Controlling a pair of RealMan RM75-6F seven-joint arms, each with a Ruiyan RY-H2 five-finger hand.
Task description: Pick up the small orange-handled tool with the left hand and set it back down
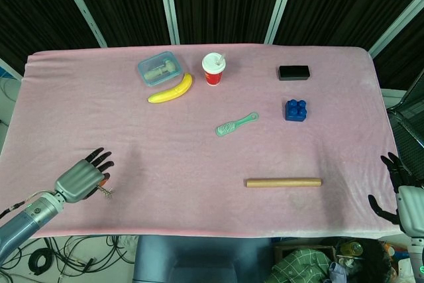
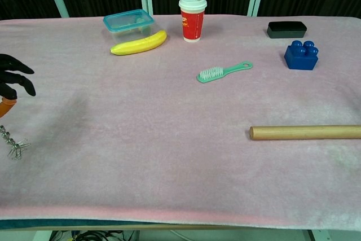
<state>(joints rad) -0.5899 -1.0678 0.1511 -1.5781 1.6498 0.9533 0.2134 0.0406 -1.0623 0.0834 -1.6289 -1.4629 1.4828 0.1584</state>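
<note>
While gripping the orange-handled tool (image 2: 8, 105), left hand (image 1: 81, 178) low over the pink cloth (image 1: 199, 144).

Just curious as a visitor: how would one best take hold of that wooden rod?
Probably from above, at the middle of the wooden rod. It lies flat on the pink table, crosswise, with bare cloth on both long sides for fingers to close across it.

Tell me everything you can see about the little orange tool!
The orange tool sits at the table's near left edge, held in the left hand. Only a stub of its orange handle shows below the dark fingers. From it hangs a thin silvery stem, and a bunch of what look like metal paper clips clings at its tip, down on the pink cloth. The rest is hidden by the hand.
</note>
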